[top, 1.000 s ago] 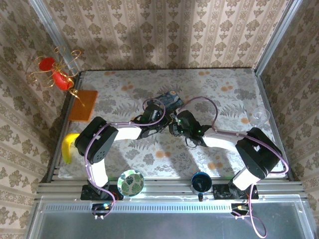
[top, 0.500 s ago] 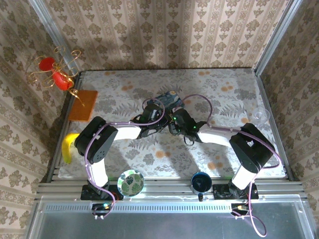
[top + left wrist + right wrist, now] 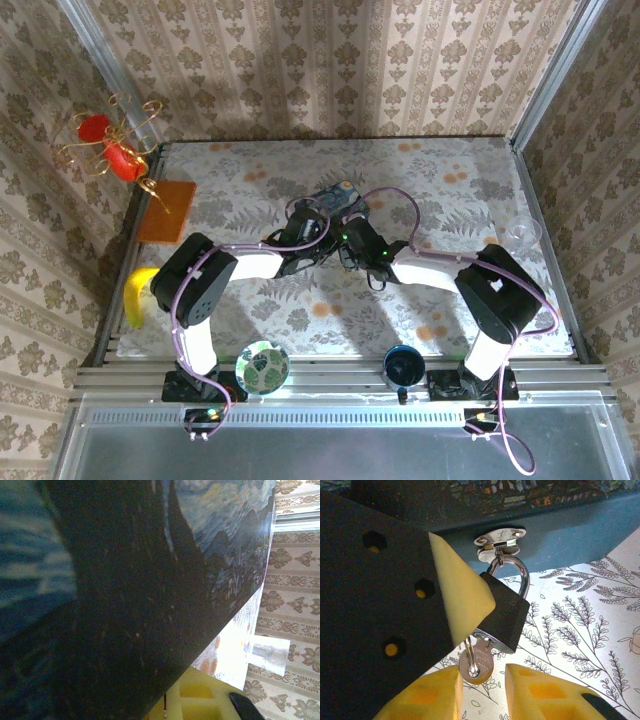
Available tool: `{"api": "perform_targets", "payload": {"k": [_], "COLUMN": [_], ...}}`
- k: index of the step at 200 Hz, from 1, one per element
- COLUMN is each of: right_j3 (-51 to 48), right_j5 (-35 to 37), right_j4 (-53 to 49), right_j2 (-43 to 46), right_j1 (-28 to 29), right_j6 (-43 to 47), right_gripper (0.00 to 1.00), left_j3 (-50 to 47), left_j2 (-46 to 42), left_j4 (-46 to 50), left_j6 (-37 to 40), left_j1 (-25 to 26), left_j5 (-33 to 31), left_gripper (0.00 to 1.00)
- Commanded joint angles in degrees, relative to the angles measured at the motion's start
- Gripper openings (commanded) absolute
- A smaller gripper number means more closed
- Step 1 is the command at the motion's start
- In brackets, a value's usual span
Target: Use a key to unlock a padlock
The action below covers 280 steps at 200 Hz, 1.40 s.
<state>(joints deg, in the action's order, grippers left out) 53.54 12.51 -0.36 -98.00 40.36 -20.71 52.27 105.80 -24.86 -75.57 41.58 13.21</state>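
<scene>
A blue cup (image 3: 403,365) sits by the arm bases. Further on, the right gripper (image 3: 482,695) has its pads apart around the key (image 3: 476,666), stuck in the padlock (image 3: 505,617). A padded finger of the left gripper (image 3: 314,233) leans on the padlock, hiding its left side; whether it grips, I cannot tell. Behind, the shackle (image 3: 520,577) hangs from the clasp (image 3: 500,536) of the blue tin (image 3: 580,535)

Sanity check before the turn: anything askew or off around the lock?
Nothing damaged. The padlock hangs tilted from the hasp on the tin, a yellow pad pressed against its side. The key sits in it, apparently ungripped between the open jaws of the right gripper.
</scene>
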Motion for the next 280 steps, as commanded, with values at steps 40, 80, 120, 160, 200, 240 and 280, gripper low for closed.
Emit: {"api": "perform_targets", "payload": {"k": [40, 80, 120, 160, 200, 240, 280], "right_j3": [2.71, 1.99, 1.45, 1.83, 0.60, -2.35, -6.87], "right_j5": [2.88, 3.95, 5.52, 1.91, -8.30, -20.57, -29.52], "right_j4": [6.25, 9.32, 10.21, 9.59, 11.64, 17.05, 27.39], "right_j2": [-1.82, -2.00, -1.56, -2.16, -1.41, -2.15, -4.17], "right_j1": [1.83, 1.89, 1.63, 0.15, -4.21, -9.84, -14.59], "right_j6": [3.01, 2.45, 0.25, -3.59, -10.13, -19.49, -27.48], "right_gripper": [0.25, 0.16, 0.04, 0.00, 0.00, 0.00, 0.00], "left_j3": [0.38, -0.15, -0.68, -1.20, -1.99, -2.26, -2.57], "left_j2": [1.82, 1.69, 1.09, 1.01, 0.76, 0.77, 0.64], "left_j4": [1.07, 0.60, 0.58, -0.25, -0.62, -1.33, -1.68], "left_j6": [-1.25, -1.51, -1.29, -1.39, -1.29, -1.43, -1.57], "left_j1": [0.51, 0.60, 0.60, 0.60, 0.60, 0.60, 0.49], "left_j5": [2.73, 3.22, 3.05, 3.29, 3.31, 3.40, 3.23], "left_gripper": [0.00, 0.00, 0.00, 0.00, 0.00, 0.00, 0.00]}}
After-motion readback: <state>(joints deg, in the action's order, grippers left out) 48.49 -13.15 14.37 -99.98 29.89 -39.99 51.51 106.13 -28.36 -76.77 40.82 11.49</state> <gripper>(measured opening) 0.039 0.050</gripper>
